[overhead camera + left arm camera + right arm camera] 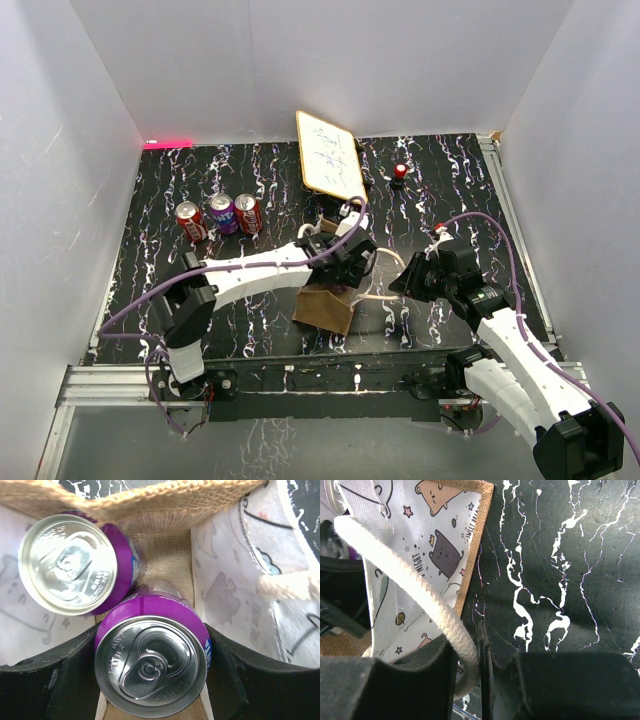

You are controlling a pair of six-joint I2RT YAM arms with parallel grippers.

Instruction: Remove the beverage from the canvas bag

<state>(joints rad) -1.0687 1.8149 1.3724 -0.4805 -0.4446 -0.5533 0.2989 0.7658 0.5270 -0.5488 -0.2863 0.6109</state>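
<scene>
Black fingers (pixel 50 680) of the left gripper (pixel 152 647) are shown inside the canvas bag (pixel 150 510), set apart on opposite sides of a purple beverage can (pixel 150 670). The can stands upright between them, its long axis pointed at the wrist and its bright aluminium lid uppermost, but whether the pads press its smooth wall cannot be told. A second purple can (pixel 70 562) is seen just beside it, toward the bag's far wall of coarse tan burlap with a white cartoon-printed lining. At the bag's right side a cream twisted-rope handle (pixel 415 595) is pinched by the right gripper (pixel 470 680), so the left arm is judged the nearer.
</scene>
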